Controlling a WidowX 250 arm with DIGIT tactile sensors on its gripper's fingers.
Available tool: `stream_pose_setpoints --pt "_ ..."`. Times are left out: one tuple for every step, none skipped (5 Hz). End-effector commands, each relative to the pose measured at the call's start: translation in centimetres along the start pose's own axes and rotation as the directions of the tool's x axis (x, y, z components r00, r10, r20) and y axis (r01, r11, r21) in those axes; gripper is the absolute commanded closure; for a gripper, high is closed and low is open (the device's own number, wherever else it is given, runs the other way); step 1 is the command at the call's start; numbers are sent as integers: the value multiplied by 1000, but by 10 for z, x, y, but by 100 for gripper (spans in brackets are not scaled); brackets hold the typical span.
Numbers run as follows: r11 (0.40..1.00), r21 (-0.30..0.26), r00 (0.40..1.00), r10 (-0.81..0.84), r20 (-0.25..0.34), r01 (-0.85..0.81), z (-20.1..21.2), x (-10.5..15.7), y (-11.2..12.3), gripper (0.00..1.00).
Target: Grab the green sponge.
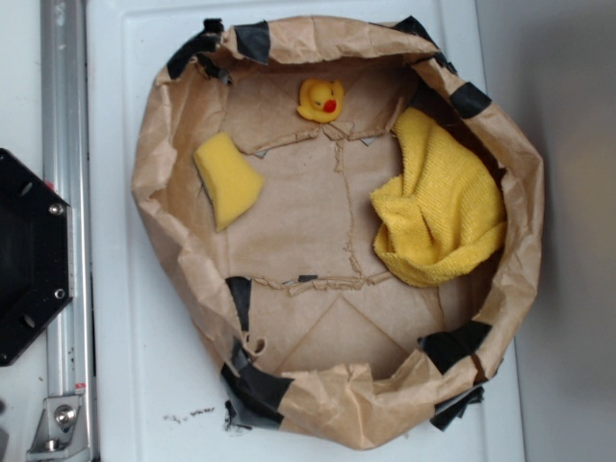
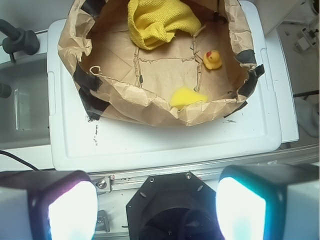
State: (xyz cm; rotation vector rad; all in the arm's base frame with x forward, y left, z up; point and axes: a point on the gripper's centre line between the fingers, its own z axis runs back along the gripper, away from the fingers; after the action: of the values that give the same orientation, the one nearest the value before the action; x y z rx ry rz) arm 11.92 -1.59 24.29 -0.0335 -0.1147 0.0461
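Note:
The green sponge [image 1: 229, 179], a small yellow foam wedge, lies on the paper floor at the left side of a crumpled brown paper basin [image 1: 154, 144]. In the wrist view the green sponge [image 2: 186, 96] peeks over the basin's near wall [image 2: 150, 107]. My gripper [image 2: 156, 207] is open, its two pale pads [image 2: 72, 210] far apart with nothing between them. It hovers well back from the basin, above the black arm base [image 2: 170, 210]. The gripper does not show in the exterior view.
A large yellow terry towel [image 1: 441, 207] is bunched at the basin's right side. A small yellow rubber duck [image 1: 320, 99] sits at its far edge. The basin rests on a white platform [image 1: 125, 318]. A metal rail [image 1: 64, 144] and black mount [image 1: 29, 255] lie left.

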Motion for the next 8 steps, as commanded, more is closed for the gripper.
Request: stream_pose_setpoints --pt "1000 0 1000 0 0 0 0 0 0 0" --pt "993 -67 994 -100 -41 97 -28 41 41 0" --pt "981 -101 984 -172 -40 168 -45 77 62 0" --pt "958 -138 966 -256 -21 251 -77 102 70 0" --pt "901 -114 898 -430 -93 419 -127 106 55 0" --pt "835 -28 821 -547 -161 550 -158 104 44 0" --pt "884 46 866 -444 -229 465 -166 100 60 0" --pt "884 46 866 -444 -229 465 -166 100 60 0"
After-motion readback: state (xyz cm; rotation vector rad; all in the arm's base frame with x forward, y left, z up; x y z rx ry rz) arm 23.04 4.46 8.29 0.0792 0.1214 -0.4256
